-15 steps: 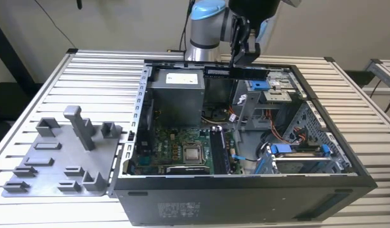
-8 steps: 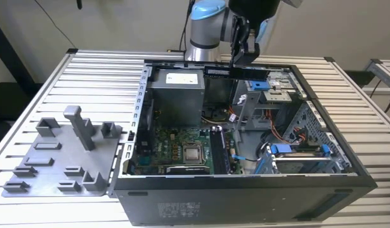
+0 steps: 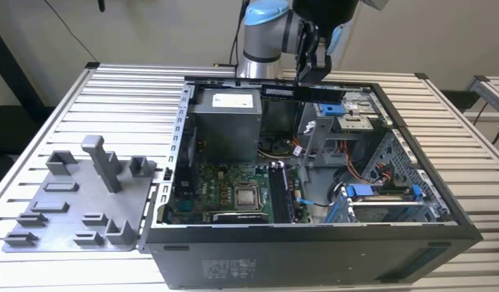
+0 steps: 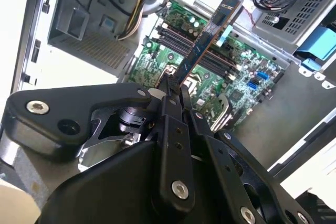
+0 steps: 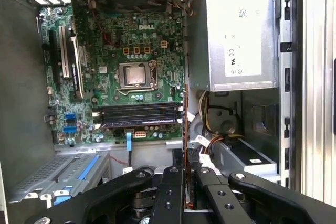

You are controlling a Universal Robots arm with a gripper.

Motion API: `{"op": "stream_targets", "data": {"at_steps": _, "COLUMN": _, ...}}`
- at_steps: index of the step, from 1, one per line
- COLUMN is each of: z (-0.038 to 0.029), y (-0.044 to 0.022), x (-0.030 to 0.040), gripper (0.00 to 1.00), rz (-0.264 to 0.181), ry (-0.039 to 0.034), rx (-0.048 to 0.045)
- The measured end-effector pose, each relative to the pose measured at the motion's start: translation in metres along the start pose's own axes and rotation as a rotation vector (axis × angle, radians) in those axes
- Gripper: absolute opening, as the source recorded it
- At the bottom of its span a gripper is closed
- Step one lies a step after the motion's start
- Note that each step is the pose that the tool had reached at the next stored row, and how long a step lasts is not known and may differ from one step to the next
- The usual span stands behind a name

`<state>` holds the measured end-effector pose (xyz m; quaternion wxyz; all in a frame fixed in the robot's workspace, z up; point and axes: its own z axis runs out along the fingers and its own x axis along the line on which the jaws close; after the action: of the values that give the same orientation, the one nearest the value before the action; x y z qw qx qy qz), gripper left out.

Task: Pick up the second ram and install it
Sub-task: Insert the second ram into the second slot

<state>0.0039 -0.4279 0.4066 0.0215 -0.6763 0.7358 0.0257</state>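
My gripper [image 3: 312, 78] hangs above the far side of the open computer case [image 3: 314, 243], shut on the second ram [image 3: 304, 92], a long dark stick held level over the case's back rim. In the second wrist view the second ram [image 4: 207, 38] sticks out from between the fingers [image 4: 164, 95], slanting above the green motherboard [image 4: 157, 59]. The dark memory slots [image 5: 139, 115] lie beside the silver processor [image 5: 134, 74] in the first wrist view, well below the gripper [image 5: 185, 174]. I cannot tell whether a twin stick sits in those slots.
A grey power supply [image 3: 225, 121] fills the case's far corner on the exterior view's left. Drive cages with blue tabs [image 3: 379, 194] and loose cables stand on the exterior view's right. A grey fixture plate [image 3: 79, 201] with upright holders lies on the slatted table [image 3: 111, 97].
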Motion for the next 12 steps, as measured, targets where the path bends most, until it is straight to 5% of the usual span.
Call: {"op": "stream_targets", "data": {"at_steps": 12, "z": 0.0002, "y": 0.0000, "x": 0.0000, "gripper": 0.14, "rz": 0.033, "ry": -0.0001, "rx": 0.0022}}
